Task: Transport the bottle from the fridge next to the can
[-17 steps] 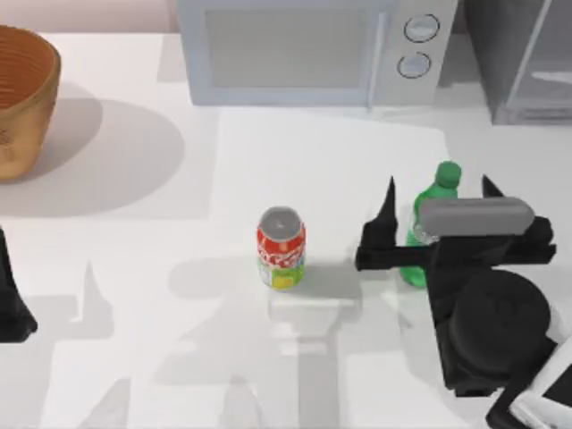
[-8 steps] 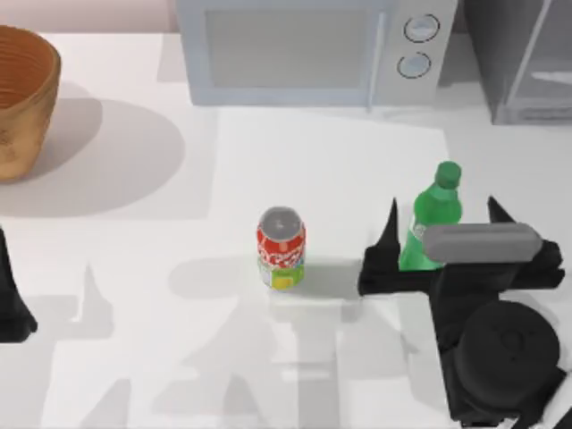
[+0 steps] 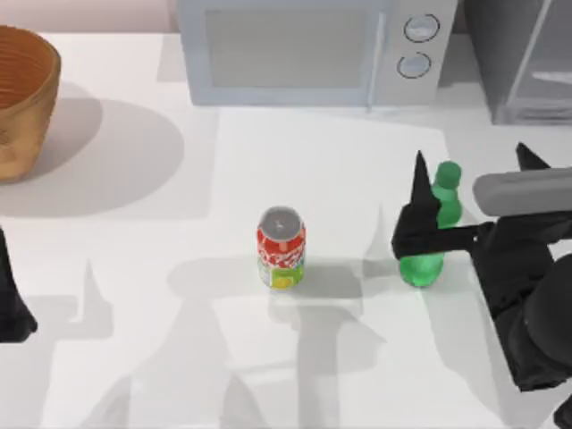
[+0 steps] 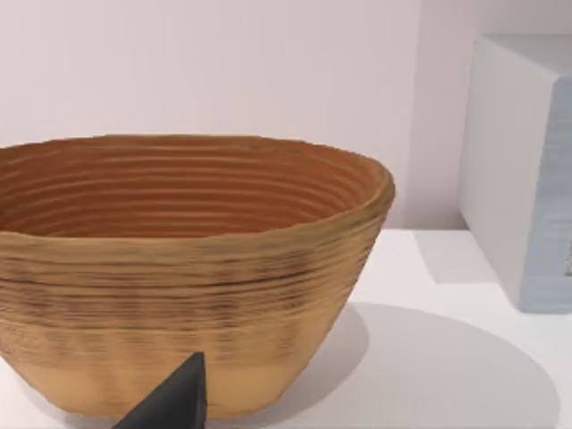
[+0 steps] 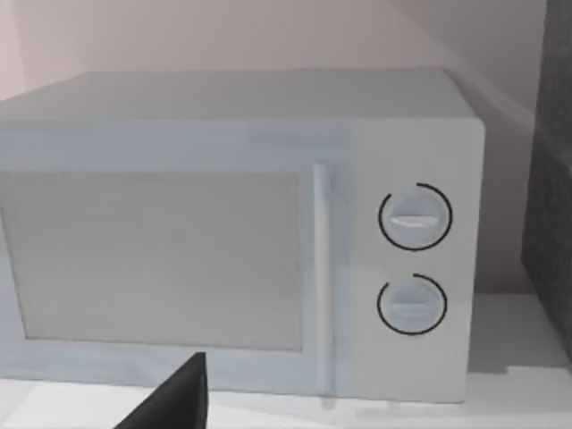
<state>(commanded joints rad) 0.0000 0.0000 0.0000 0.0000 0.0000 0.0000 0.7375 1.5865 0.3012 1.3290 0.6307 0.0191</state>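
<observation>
- Right gripper (image 3: 472, 179): fingers spread wide, nothing held. One fingertip (image 3: 419, 165) stands just left of the bottle's cap, the other sits far out toward the right edge, near the grey wrist block.
- Bottle (image 3: 432, 234) is free of the fingers: it lies next to the left finger, at the left end of the gap, w/ the black finger bar crossing in front of its mid-body.
- Bottle stands upright on the bench (image 3: 179, 357), long axis vertical, green cap up; in top view the cap leans toward the back of the bench, the base toward the front.
- Can (image 3: 281, 247) upright too, silver top up, left of the bottle w/ a clear gap btwn them; roughly level w/ it across the bench.
- Fridge (image 3: 523, 58) at back right corner, well behind the bottle.
- Microwave (image 3: 304, 49) along the back centre, two knobs on its right; right wrist view faces its front.
- Left gripper (image 3: 13, 299) parked at the left edge; can't tell its finger state. A woven basket (image 3: 22, 98) at back left.
</observation>
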